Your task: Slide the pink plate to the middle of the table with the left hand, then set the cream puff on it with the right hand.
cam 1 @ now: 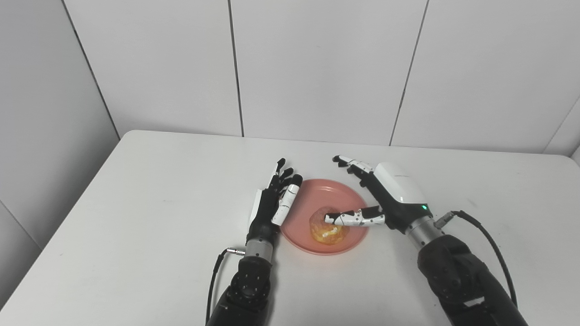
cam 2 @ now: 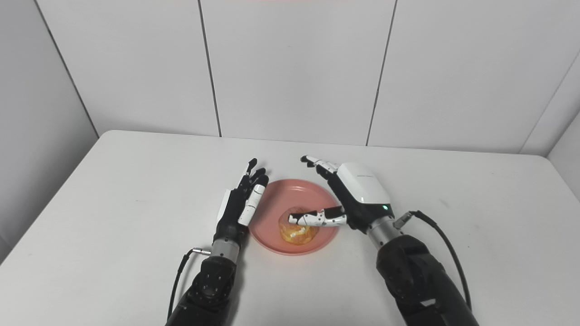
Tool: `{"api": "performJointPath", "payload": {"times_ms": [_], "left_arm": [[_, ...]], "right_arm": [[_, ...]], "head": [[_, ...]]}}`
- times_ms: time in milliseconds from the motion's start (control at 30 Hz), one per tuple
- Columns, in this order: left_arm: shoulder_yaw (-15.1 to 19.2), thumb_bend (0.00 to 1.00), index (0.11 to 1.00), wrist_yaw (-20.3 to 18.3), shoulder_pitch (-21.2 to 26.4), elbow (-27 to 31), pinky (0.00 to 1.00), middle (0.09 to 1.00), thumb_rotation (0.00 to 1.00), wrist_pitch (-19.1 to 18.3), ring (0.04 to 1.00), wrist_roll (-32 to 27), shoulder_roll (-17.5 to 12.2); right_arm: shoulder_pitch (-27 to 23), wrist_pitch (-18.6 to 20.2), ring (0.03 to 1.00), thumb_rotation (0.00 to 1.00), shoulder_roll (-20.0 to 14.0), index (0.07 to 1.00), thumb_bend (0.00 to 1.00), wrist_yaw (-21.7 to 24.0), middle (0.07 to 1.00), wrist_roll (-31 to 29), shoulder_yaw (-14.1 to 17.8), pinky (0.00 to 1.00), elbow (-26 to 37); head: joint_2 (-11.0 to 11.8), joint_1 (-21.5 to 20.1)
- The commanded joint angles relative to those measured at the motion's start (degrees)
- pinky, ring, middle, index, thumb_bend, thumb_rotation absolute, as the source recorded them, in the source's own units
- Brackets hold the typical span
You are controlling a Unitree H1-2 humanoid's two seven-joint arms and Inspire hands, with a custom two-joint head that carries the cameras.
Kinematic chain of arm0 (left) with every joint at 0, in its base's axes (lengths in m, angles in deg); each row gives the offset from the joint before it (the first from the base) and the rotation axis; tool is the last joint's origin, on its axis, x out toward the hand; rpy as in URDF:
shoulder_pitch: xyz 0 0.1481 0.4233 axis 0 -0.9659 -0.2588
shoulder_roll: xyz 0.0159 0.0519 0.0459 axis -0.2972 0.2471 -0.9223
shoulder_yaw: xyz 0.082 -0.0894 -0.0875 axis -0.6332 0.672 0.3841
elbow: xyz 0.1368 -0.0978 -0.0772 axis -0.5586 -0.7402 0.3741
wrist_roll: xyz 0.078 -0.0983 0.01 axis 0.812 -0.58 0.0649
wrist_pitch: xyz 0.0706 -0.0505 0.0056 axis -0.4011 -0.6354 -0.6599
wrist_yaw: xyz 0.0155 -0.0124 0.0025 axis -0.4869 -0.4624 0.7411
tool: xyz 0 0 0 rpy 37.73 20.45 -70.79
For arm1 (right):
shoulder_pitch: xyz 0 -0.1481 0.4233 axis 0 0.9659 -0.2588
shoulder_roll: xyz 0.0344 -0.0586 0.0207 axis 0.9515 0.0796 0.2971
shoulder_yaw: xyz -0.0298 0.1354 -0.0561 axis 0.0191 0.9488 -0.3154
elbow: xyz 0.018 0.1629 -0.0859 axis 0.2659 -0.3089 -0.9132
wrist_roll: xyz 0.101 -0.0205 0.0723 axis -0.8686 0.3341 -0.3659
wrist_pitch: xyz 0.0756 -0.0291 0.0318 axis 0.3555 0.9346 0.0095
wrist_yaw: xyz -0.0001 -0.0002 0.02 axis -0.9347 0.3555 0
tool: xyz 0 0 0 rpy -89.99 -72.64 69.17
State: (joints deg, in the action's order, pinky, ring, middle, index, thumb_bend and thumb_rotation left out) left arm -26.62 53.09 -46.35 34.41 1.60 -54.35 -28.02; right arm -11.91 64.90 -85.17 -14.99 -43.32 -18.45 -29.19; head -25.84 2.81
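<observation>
The pink plate lies near the middle of the white table. A golden cream puff rests on its near part. My right hand hovers at the plate's right edge, open, its fingers stretched out over the far rim; only its thumb reaches across the top of the puff. My left hand stands edge-on against the plate's left rim, fingers straight and apart, holding nothing.
The white table stretches wide to the left and right of the plate. Grey wall panels rise behind its far edge. A cable loops from each wrist, the right cable arching over the table.
</observation>
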Motion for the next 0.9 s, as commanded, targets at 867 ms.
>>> {"api": "performJointPath", "payload": {"times_ms": [867], "left_arm": [[1.0,0.67,0.985,14.0,-2.6,-7.1,1.0,1.0,1.0,11.9,1.0,6.3,3.5]], "right_arm": [[6.9,-15.7,1.0,0.97,17.2,1.0,0.81,-6.7,1.0,-40.8,19.2,1.0,-19.7]], "head": [[-0.5,-0.5]]}}
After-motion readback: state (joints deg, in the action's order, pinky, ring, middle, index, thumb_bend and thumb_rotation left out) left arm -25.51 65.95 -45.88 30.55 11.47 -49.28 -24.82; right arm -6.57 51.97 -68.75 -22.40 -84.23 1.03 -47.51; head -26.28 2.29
